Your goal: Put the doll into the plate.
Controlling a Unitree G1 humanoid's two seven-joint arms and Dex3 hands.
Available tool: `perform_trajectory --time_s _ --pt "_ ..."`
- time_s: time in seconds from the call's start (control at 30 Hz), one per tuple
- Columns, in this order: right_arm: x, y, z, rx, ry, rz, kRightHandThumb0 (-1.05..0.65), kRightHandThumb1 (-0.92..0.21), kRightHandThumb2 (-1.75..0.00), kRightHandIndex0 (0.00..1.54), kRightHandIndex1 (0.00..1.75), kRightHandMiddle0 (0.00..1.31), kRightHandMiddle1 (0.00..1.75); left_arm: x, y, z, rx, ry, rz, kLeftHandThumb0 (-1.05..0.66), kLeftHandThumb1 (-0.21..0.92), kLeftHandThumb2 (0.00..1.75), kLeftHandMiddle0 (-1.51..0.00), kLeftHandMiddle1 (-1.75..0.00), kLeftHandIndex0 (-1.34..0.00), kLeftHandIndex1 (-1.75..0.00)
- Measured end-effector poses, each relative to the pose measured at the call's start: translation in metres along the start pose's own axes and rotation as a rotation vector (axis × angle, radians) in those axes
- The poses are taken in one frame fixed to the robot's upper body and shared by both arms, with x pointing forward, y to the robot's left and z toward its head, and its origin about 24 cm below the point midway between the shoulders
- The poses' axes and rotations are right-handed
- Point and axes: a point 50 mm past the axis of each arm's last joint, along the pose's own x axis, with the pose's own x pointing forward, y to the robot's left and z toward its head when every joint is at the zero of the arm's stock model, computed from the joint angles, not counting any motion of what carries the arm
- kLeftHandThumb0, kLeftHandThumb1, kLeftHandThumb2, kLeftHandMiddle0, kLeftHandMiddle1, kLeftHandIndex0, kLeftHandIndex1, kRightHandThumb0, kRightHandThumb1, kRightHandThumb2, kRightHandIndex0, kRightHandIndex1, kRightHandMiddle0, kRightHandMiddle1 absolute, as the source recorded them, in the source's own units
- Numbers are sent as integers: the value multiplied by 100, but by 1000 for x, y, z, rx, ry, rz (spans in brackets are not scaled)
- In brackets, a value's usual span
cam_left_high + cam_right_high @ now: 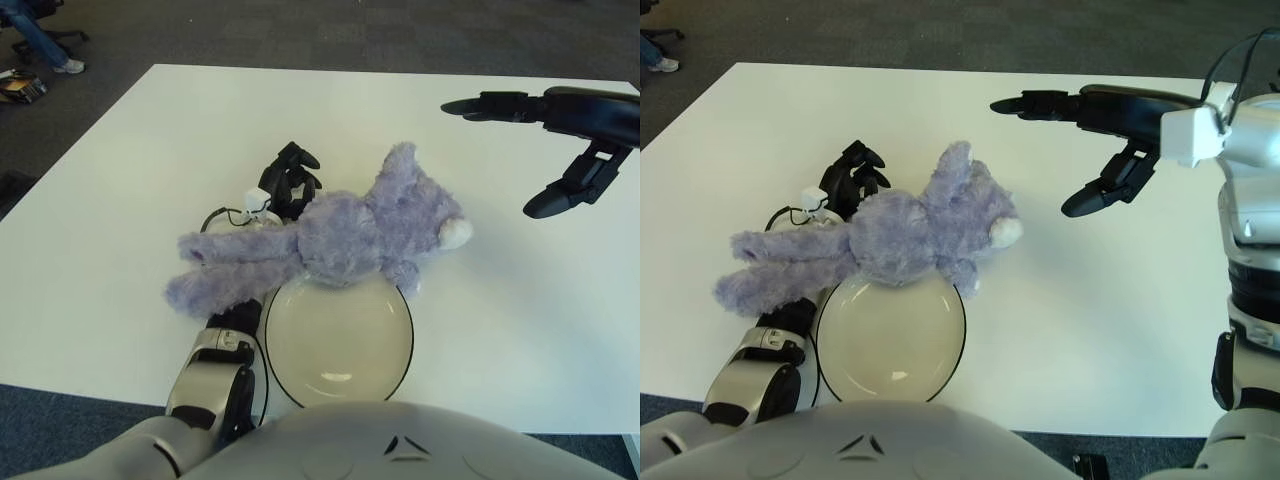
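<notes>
The doll [340, 235] overlaps the plate [340, 385] rim. The left hand [288, 180] is empty; the right hand [1090, 150] hovers released. Shift the doll into the plate.

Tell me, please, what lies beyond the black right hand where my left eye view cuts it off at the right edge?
Observer: The right hand joins a white wrist housing.
Operator: Thank you. I can see the left hand beyond the purple plush doll. Is anything attached to that housing?
Observer: A thin dark cable arcs from it up to the top right corner.
Operator: And below the housing?
Observer: The white and black right arm runs down the right edge, beside the white table.
</notes>
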Motion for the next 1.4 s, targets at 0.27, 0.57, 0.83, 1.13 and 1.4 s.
perform_trajectory --time_s 0.27,0.57,0.83,1.13,1.4 --pt "-1 26 30 13 -92 25 -52 -70 -76 13 82 0 35 -2 -1 -2 -5 4 3 -1 34 130 -48 -175 -47 -175" --pt "17 37 33 -2 -168 39 -58 -83 -65 9 46 0 29 -2 0 1 -5 -19 21 -1 34 130 -48 -175 -47 -175" --pt "58 75 34 -101 -165 123 -81 -74 -54 1 8 0 4 -2 -4 2 -11 -24 16 -1 33 132 -49 -175 -48 -175" --pt "57 79 31 -152 -130 141 -87 -78 -44 0 0 0 0 -3 -4 2 -11 -25 23 -1 32 133 -50 -175 -49 -175" --pt "60 87 29 -103 -95 46 -88 -91 -35 0 0 0 0 -4 -3 2 -7 -36 24 -1 32 133 -50 -175 -49 -175"
